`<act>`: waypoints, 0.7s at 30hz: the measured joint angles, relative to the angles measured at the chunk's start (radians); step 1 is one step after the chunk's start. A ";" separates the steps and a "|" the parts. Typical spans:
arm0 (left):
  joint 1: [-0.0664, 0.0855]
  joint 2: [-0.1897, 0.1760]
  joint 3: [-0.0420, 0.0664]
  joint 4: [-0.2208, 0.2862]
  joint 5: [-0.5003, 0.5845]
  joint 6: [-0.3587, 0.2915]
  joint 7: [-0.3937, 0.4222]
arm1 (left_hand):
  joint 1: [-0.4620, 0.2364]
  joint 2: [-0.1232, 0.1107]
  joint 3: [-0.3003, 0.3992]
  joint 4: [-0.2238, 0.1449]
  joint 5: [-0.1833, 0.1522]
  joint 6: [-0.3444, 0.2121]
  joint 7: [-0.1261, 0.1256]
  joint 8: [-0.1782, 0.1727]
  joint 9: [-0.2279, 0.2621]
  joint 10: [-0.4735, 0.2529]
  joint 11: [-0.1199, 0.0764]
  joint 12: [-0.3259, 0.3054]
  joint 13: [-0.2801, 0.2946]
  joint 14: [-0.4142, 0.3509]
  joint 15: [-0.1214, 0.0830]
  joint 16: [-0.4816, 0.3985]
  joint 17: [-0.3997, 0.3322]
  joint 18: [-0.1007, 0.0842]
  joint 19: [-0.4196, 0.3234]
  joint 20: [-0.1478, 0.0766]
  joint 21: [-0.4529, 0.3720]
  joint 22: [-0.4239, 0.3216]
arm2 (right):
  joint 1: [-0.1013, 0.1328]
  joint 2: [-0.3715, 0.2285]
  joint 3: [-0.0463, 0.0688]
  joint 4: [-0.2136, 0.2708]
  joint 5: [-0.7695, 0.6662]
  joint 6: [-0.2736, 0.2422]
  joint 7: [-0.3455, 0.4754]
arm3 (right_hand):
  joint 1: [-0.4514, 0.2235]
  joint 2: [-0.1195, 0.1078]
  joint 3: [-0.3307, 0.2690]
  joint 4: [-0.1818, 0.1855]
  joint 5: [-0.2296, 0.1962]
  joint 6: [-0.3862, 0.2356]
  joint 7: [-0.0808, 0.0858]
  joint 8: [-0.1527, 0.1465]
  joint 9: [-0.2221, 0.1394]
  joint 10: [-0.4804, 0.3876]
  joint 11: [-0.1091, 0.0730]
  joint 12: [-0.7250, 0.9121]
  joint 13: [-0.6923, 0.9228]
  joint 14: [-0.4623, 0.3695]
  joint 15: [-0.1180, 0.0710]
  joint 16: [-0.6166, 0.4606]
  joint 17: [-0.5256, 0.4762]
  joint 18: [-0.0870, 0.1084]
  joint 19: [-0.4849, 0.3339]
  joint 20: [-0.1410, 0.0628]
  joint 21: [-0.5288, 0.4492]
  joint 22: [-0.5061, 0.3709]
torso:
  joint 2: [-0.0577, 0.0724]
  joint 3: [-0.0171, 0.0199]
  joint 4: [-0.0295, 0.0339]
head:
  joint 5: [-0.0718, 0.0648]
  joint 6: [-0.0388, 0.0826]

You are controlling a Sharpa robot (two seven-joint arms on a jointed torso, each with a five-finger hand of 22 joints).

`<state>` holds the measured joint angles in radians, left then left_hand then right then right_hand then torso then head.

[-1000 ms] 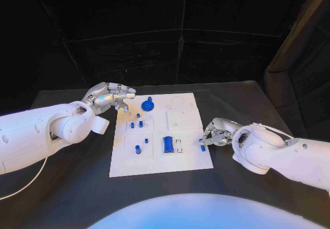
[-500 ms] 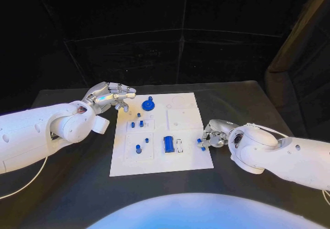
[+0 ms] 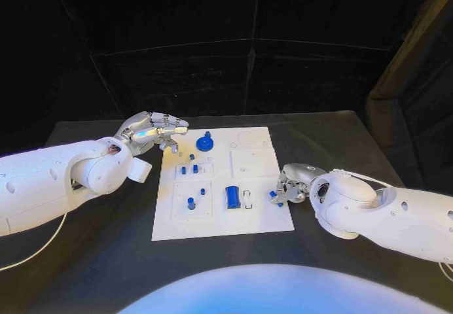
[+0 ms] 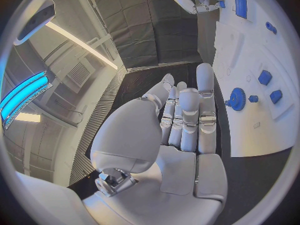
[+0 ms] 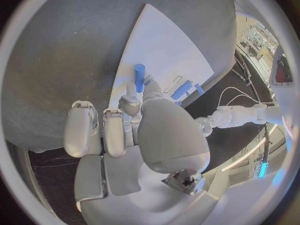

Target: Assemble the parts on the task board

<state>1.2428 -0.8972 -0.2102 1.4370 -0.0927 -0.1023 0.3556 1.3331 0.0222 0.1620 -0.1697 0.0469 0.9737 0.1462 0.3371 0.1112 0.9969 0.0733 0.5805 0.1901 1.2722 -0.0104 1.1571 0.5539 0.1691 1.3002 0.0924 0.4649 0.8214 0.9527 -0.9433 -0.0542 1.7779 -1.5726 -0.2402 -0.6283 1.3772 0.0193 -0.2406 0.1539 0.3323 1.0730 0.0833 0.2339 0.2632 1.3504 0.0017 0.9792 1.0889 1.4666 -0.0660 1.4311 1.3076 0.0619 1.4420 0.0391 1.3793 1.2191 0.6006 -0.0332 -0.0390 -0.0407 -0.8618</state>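
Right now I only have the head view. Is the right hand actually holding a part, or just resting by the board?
Observer: It is holding one. The right wrist view shows the right hand pinching a blue peg at its fingertips, at the edge of the task board.
Operator: And is there anything in the left hand's palm?
Observer: No. In the left wrist view the left hand holds nothing. Its fingers are stretched out side by side, beside the board near the blue gear.
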 measured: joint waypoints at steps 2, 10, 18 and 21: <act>0.000 0.000 0.000 0.000 0.000 0.000 0.000 | 0.000 0.000 0.000 0.000 0.000 0.000 0.000 0.000 0.000 0.000 0.000 0.000 0.000 0.000 0.000 0.000 0.000 0.000 0.000 0.000 0.000 0.000 | 0.000 0.002 0.000 0.000 -0.015 0.007 -0.003 | 0.010 0.009 0.004 -0.004 0.024 0.000 0.000 -0.002 0.000 -0.002 -0.002 -0.007 -0.003 0.000 0.000 0.000 0.000 0.000 0.000 0.000 0.000 0.003 | 0.000 0.0000 -0.0002 | 0.000 -0.001; 0.000 -0.004 0.000 0.006 0.000 0.001 -0.001 | 0.000 0.000 0.003 -0.003 0.000 -0.004 0.004 0.000 0.000 0.000 0.000 0.000 0.000 0.000 0.000 0.000 -0.001 0.000 0.000 0.000 0.000 0.000 | 0.000 0.012 0.002 0.002 -0.056 0.021 -0.013 | 0.058 0.034 0.041 -0.027 0.071 0.009 -0.009 -0.017 -0.014 -0.007 -0.007 -0.013 -0.006 -0.003 -0.004 0.000 0.000 0.000 0.004 -0.004 0.000 0.014 | 0.000 -0.0012 -0.0001 | 0.003 -0.001; 0.001 -0.006 0.000 0.008 0.000 0.001 -0.002 | 0.000 0.000 0.003 -0.003 0.000 -0.004 0.004 0.000 0.000 0.000 0.000 0.000 0.000 0.000 0.000 0.000 -0.001 0.000 0.000 0.000 0.000 0.000 | -0.006 -0.003 -0.003 0.027 -0.045 -0.015 -0.024 | 0.051 0.038 0.063 0.013 0.181 0.026 -0.018 -0.026 -0.023 0.008 -0.007 0.024 0.022 0.000 -0.008 0.019 0.000 0.000 0.020 -0.012 0.026 0.057 | -0.001 -0.0005 -0.0003 | 0.003 -0.001; 0.001 -0.006 0.000 0.008 0.000 0.001 -0.002 | 0.000 0.000 0.003 -0.003 0.000 -0.004 0.004 0.000 0.000 0.000 0.000 0.000 0.000 0.000 0.000 0.000 -0.001 0.000 0.000 0.000 0.000 0.000 | -0.010 -0.010 -0.007 0.046 -0.019 -0.043 -0.028 | 0.034 0.024 0.069 0.022 0.198 0.033 -0.021 -0.026 -0.022 0.024 -0.016 0.038 0.035 -0.003 -0.012 0.025 0.000 0.000 0.020 -0.012 0.033 0.069 | -0.001 -0.0005 -0.0002 | 0.004 -0.001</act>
<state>1.2434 -0.9036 -0.2100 1.4446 -0.0926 -0.1017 0.3539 1.3331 0.0222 0.1647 -0.1724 0.0470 0.9700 0.1499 0.3371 0.1112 0.9969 0.0733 0.5805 0.1903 1.2722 -0.0104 1.1571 0.5529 0.1691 1.3002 0.0924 0.4649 0.8214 0.9430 -0.9536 -0.0608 1.8239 -1.5920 -0.2830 -0.6559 1.4116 0.0437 -0.1718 0.1761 0.5301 1.1059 0.0627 0.2079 0.2409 1.3745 -0.0146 1.0175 1.1243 1.4635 -0.0775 1.4560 1.3075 0.0619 1.4621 0.0267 1.4125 1.2883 0.5994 -0.0337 -0.0392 -0.0371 -0.8631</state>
